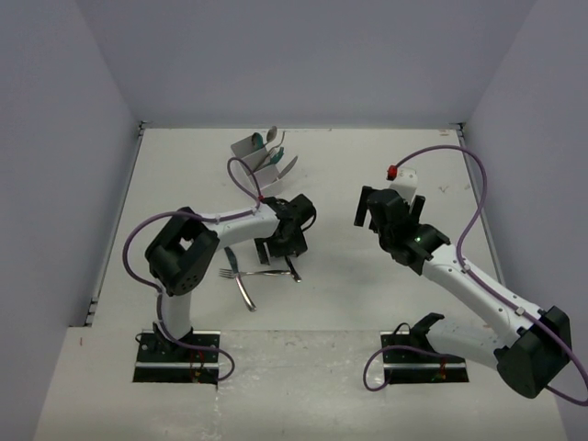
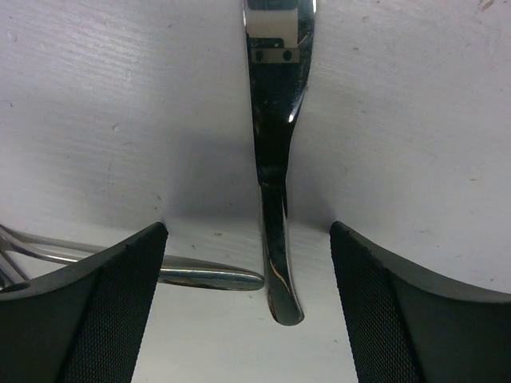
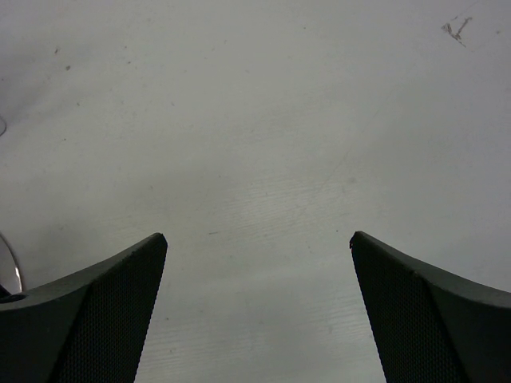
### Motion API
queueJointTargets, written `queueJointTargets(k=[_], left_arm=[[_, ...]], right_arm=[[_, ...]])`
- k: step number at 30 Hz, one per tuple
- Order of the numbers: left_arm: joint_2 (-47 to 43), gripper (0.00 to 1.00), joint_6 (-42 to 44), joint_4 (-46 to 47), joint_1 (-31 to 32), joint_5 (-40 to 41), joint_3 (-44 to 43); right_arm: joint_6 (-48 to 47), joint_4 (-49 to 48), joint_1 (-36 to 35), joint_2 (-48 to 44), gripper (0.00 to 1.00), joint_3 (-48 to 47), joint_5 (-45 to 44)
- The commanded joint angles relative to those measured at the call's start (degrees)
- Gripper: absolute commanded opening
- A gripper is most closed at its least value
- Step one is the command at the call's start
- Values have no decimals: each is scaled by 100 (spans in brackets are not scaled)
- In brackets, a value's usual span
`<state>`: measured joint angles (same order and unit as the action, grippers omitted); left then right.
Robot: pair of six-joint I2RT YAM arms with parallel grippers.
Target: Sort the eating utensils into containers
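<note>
Pale grey walls [image 1: 55, 138] enclose the white table [image 1: 367, 303]. The white organiser [image 1: 260, 156] sits at upper centre, with a few spoons in it. Loose silver utensils [image 1: 246, 276] lie centre-left beneath the left tool [image 2: 249, 231], its fingers apart astride one silver handle [image 2: 274, 191]. The right tool [image 3: 257, 238] is spread wide above the table.

Top external: we look down from above and behind the arm bases [image 1: 179, 354], far off, over the whole table [image 1: 367, 303].
Left wrist: we face down, close, between the left fingers [image 2: 88, 319] at a silver utensil [image 2: 274, 199]. Top external also covers this patch.
Right wrist: close, downward, tabletop between the right fingers [image 3: 80, 319].
</note>
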<state>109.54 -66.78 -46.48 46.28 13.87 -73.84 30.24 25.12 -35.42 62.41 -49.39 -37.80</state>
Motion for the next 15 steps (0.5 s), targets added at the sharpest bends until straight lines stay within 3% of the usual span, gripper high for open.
queueJointTargets(k=[1,4,6,15], left_arm=[[190,84,-423,-256,83,37,-157],[375,75,-554,-440,92,150,-253],[411,59,-712,-564,92,256,-219],[463,18,-696,-178,109,99,221]], right_arm=[[26,1,44,-1,99,-150,-43],[8,1,53,34,99,-133,-96],[-27,10,61,52,99,-107,-209],[-27,10,88,34,99,-80,-315]])
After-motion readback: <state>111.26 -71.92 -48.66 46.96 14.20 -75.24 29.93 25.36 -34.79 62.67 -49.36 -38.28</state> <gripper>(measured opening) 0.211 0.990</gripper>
